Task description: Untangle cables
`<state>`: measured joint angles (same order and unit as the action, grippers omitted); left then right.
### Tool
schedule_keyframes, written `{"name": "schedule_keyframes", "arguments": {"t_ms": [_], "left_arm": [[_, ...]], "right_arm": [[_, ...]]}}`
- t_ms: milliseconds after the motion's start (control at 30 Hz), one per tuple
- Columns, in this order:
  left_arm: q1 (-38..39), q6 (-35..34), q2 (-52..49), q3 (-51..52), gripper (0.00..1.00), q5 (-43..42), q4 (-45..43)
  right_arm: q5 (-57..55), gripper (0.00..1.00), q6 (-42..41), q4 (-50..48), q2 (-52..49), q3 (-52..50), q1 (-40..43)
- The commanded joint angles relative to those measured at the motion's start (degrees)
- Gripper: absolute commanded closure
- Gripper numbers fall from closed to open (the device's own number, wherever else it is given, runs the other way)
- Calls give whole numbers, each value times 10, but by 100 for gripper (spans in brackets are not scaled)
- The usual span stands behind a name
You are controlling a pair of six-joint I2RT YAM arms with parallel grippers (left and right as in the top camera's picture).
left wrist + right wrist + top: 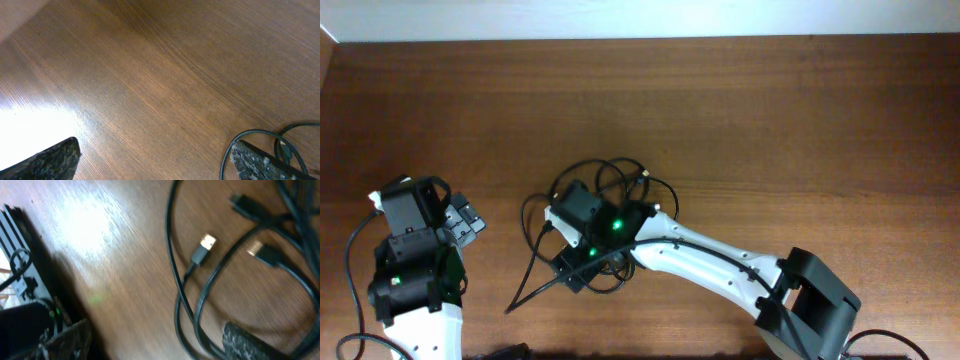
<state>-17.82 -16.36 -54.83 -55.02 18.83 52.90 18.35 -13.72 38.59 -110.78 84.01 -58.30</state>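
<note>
Black cables (199,256) under right pincer (157,341), left pincer (150,164) apart

cables (620,172) partly under right arm (705,252), plugs (204,249) blurred

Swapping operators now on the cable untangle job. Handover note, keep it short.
Left gripper: open, empty, over bare table to the left of the bunch.
Right gripper: open, low over the cables. Strands lie between its fingers, nothing gripped.
Cables: one tangled bunch mid-table, under the right wrist. Two metal-tipped plugs lie loose on the table.
Done: no cord separated out that I can see.
Left: grip a strand or plug end and draw the cords apart one by one, probably with the left arm holding the bunch.
</note>
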Motion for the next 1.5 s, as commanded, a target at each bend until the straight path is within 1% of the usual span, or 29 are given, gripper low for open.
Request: {"name": "schedule_keyframes", "arguments": {"t_ms": [0, 67, 167, 267, 300, 367, 400, 433, 567, 667, 767, 867, 900, 1000, 1067, 1133, 1200, 1233, 1267, 1367, 1400, 1433, 1467], "left_arm": [[-5, -12, -20, -4, 1, -3, -1], [-5, -13, -32, -4, 1, -18, -2], [-5, -21, -40, -4, 1, -40, -6], [-5, -21, -42, -4, 1, -90, -5], [-5, -21, -42, -4, 1, -97, -3], [-5, -21, -42, -4, 1, -97, -3], [-5, -21, -42, -4, 1, -97, -2], [-5, -21, -42, -4, 1, -97, -2], [-5, -20, -42, -4, 1, -97, 11], [-4, -18, -42, -4, 1, -120, 12], [-3, 18, -42, -4, 1, -197, 12], [-3, 60, -42, -4, 1, -256, 12], [-3, 98, -42, -4, 1, -303, 12], [-3, 137, -42, -4, 1, -357, 12], [-3, 182, -42, -4, 1, -416, 12], [-3, 229, -42, -4, 1, -487, 13], [-3, 239, -42, -4, 1, -505, 13], [-3, 243, -42, -4, 1, -513, 14], [-3, 262, -42, -4, 1, -528, 16], [4, 268, -42, -4, 1, -541, 20], [12, 268, -42, -4, 1, -541, 20], [26, 271, -42, -4, 1, -541, 20], [46, 284, -42, -4, 1, -541, 20]], "right_arm": [[-1, 17, -33, -66, -4, -52, 2], [-11, 17, -33, -104, -4, -79, 2], [-70, 17, -33, -121, -11, -88, 2], [-74, 17, -33, -129, -36, -88, 2], [-68, 30, -33, -129, -47, -88, 2], [-63, 69, -36, -129, -54, -88, 2], [-64, 92, -49, -129, -54, -88, 2], [-64, 96, -59, -129, -53, -88, 3], [-61, 96, -65, -120, -44, -88, 7], [-61, 96, -65, -59, -10, -64, 39], [-60, 96, -62, 54, 71, 3, 99], [-59, 96, -29, 114, 160, 76, 141], [-59, 96, -16, 121, 224, 121, 162], [-71, 96, -10, 100, 309, 177, 193], [-106, 96, -11, 96, 359, 195, 226], [-106, 96, -20, 106, 396, 195, 259], [-113, 96, -21, 149, 397, 195, 266], [-116, 96, -34, 183, 390, 195, 266], [-115, 96, -63, 236, 373, 195, 266], [-103, 96, -100, 362, 324, 195, 266], [-74, 96, -99, 388, 308, 195, 266], [-37, 96, -96, 399, 291, 195, 265], [-24, 96, -86, 396, 284, 195, 265]]}}
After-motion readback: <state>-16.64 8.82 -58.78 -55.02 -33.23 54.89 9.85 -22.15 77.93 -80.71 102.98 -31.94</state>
